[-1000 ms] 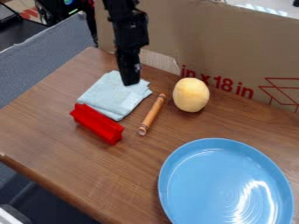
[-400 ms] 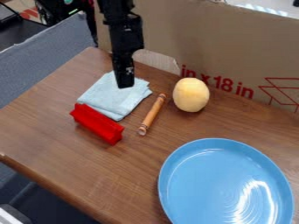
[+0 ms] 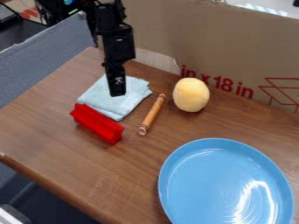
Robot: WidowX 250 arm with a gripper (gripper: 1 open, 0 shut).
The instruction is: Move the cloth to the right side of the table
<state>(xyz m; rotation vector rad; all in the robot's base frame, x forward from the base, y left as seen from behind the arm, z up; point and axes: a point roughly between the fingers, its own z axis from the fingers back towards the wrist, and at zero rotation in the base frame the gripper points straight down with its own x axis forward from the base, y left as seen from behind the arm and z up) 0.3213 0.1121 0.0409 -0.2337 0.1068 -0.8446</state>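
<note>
On the left part of the table (image 3: 47, 131), well short of the goal: cloth (image 3: 114, 96) lying flat between the red block (image 3: 96, 122) in front and the cardboard box (image 3: 211, 52) behind, with the wooden stick (image 3: 152, 114) just beside its right edge. Nothing of the move to the right side done yet, judging from where it lies. Gripper (image 3: 115, 90) pointing down onto the cloth's middle, jaws drawn together, narrow; tips at the fabric, though whether a fold is pinched between them cannot be told from this view. Left to do, by this reading: securing a hold, lifting or dragging past the stick and the yellow round object (image 3: 191, 94), and setting down toward the right, where the large blue plate (image 3: 225, 185) takes up much of the near space. Pale blue, soft, roughly square, folded, with slightly rumpled edges and a corner reaching toward the red block; no part raised off the wood.
</note>
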